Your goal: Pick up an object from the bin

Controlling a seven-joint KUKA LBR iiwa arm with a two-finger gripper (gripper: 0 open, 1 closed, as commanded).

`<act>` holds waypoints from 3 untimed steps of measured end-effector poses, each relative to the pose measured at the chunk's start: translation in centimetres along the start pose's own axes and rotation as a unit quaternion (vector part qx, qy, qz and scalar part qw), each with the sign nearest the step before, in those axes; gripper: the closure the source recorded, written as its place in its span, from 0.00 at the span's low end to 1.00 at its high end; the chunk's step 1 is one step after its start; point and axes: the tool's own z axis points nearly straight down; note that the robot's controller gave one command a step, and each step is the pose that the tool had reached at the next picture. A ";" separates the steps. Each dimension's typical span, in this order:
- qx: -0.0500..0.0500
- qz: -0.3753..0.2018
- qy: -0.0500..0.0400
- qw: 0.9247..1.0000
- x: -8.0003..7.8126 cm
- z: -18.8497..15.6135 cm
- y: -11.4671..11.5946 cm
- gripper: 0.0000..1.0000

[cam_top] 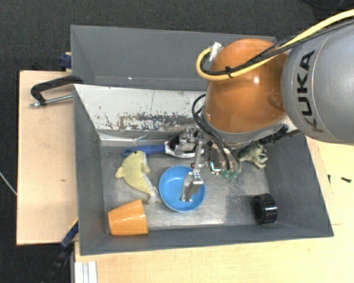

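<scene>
Tool (193,186): above blue bowl (174,194); I cannot tell its state.
Bowl location: mid-floor of bin (194,237).
Surroundings: yellow toy (135,173) left, orange cup (128,218) front-left, black cap (264,209) right.

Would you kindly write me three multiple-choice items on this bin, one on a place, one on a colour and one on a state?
1. Where in the view does the orange cup lie?
A lower left
B upper right
C middle

2. What colour is the bowl under the hand?
A red
B blue
C green

3. How is the cup placed?
A lying on its side
B standing in the bowl
C held in the hand

Answers:
1 A, the cup sits at the lower left, left of the bowl.
2 B, the bowl below the hand is plainly blue.
3 A, the cup lies on its side, apart from bowl and hand.
</scene>
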 end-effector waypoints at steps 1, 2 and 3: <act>0.001 -0.069 0.000 0.998 -1.9 15.4 -1.8 0.00; 0.000 -0.069 -0.002 0.998 -2.0 14.9 -1.7 1.00; 0.001 -0.152 -0.001 0.988 -3.3 8.6 -8.8 1.00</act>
